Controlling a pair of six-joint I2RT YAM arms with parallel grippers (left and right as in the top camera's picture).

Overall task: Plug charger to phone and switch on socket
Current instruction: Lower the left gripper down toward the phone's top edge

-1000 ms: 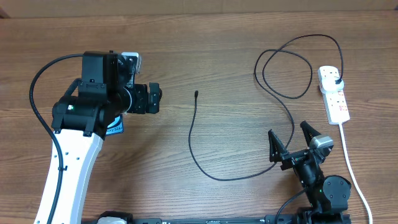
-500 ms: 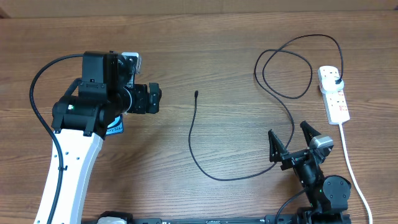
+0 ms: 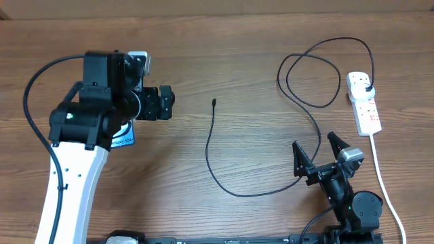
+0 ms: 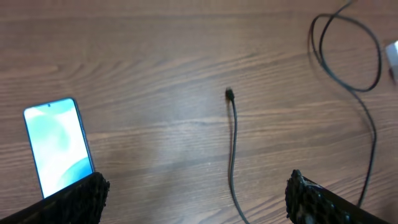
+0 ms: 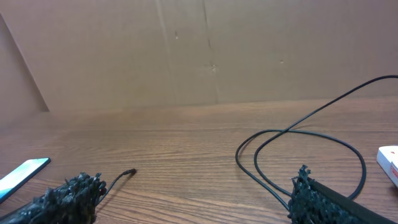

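Step in hand, by my read: the reach for the phone. Neither of the 2 grippers holds anything.

- Left gripper [image 4: 198, 180]: fingers wide apart, upper left of the overhead frame.
- Right gripper [image 3: 313, 140]: also spread, lower right.
- Phone [image 4: 57, 146]: slim glossy slab, pale blue screen lit, lower left in the left wrist view.
- Connector tip [image 3: 213, 102]: tiny matte black nub on wood grain, mid-frame.
- Thin cable loops to the white socket [image 3: 366, 108], upper right.

Plugging in later likely needs a fine pinch on the tip, then alignment with the phone's port.

Phone [image 4: 59, 146] L, charger [image 4: 234, 130] mid, socket [image 3: 364, 102] R
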